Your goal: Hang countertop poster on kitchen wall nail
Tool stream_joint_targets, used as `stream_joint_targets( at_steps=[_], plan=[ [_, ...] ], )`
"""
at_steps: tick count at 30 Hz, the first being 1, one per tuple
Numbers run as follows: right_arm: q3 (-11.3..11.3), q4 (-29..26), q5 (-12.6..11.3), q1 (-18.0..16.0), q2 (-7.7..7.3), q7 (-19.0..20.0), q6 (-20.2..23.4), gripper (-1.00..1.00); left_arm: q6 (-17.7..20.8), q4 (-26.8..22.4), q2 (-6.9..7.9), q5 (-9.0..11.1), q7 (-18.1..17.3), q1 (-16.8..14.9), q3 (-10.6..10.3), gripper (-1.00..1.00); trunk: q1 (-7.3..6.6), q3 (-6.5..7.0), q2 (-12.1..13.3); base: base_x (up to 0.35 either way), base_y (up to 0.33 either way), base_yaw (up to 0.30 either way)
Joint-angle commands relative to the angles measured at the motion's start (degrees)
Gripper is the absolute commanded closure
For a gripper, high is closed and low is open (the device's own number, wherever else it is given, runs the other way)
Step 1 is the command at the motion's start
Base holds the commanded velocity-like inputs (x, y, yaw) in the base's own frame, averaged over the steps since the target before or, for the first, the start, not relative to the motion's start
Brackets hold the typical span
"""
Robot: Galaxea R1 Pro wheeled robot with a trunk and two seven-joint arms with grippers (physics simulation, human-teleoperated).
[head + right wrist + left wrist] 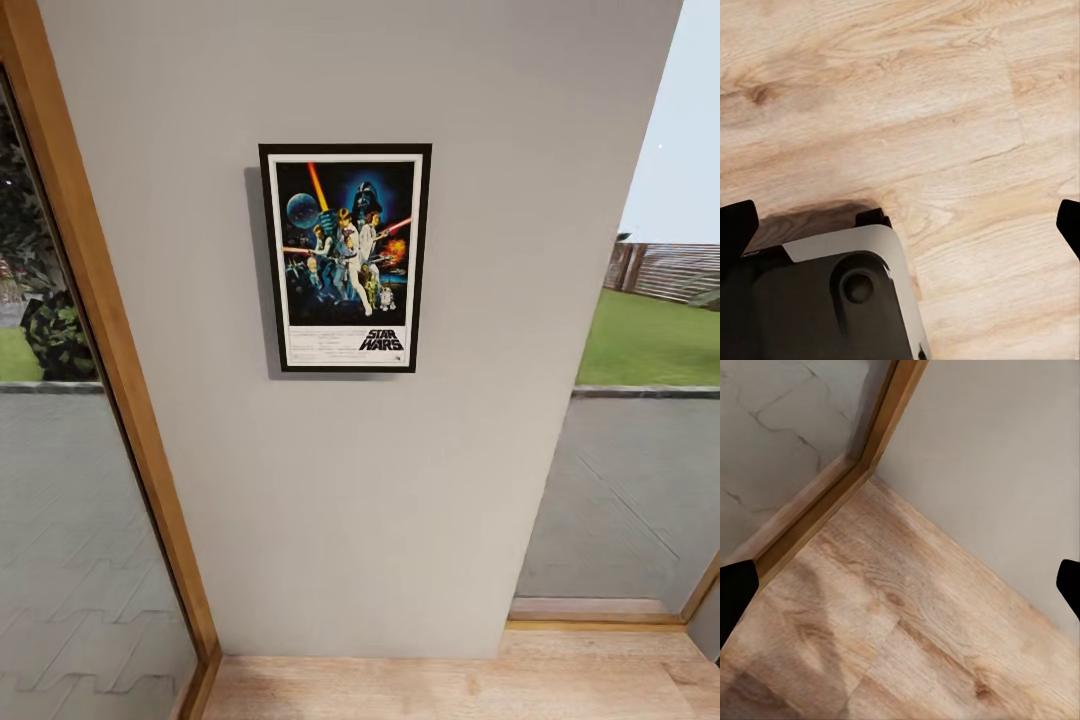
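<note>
Above bare wood floor [907, 622], both grippers, left [900, 585] and right [900, 225], wide apart, empty.

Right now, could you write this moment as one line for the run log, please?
poster: upright on grey wall | left hand: open, holds nothing, above wood floor | right hand: open, holds nothing

The black-framed Star Wars poster [345, 258] hangs upright, flat against the wall.
</note>
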Motion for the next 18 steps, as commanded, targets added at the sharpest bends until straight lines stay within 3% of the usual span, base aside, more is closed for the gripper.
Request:
stream_joint_targets(
  at_steps=[1, 18],
  plan=[
    [-0.3, 0.3, -0.4, -0.1, -0.03, 0.4, -0.4, -1.00, -0.1, 0.1, 0.02, 0.5, -0.3, 0.0, -0.3, -1.00, 0.02, -0.02, 0.0, 0.000, 0.000, 0.000],
    [-0.3, 0.3, -0.3, -0.1, -0.03, 0.3, -0.4, -1.00, -0.1, 0.2, 0.16, -0.6, -0.3, 0.0, -0.3, -1.00, 0.02, -0.02, 0.0, 0.000, 0.000, 0.000]
  ],
)
